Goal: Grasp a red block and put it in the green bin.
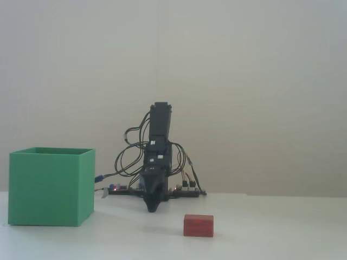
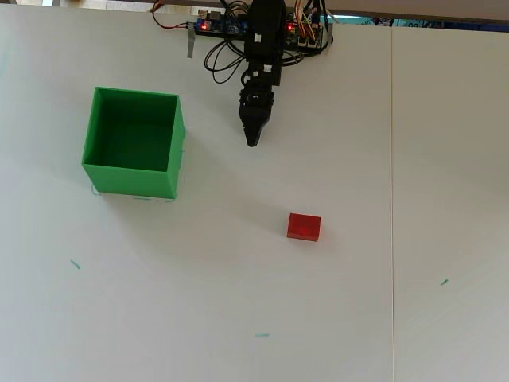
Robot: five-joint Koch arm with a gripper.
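Now the block sits alone on the white table, nearest the fixed camera. From above it lies to the lower right of the gripper, well apart from it. Farther back, the gripper points down near the arm's base, and its jaws look pressed together. The bin stands to the left, apart from both, and looks empty. To grab well, I think the arm should reach out over the block, spread its jaws wide, then come straight down around it.

Hobby bench, bare white table, exposed circuit boards, plain wall
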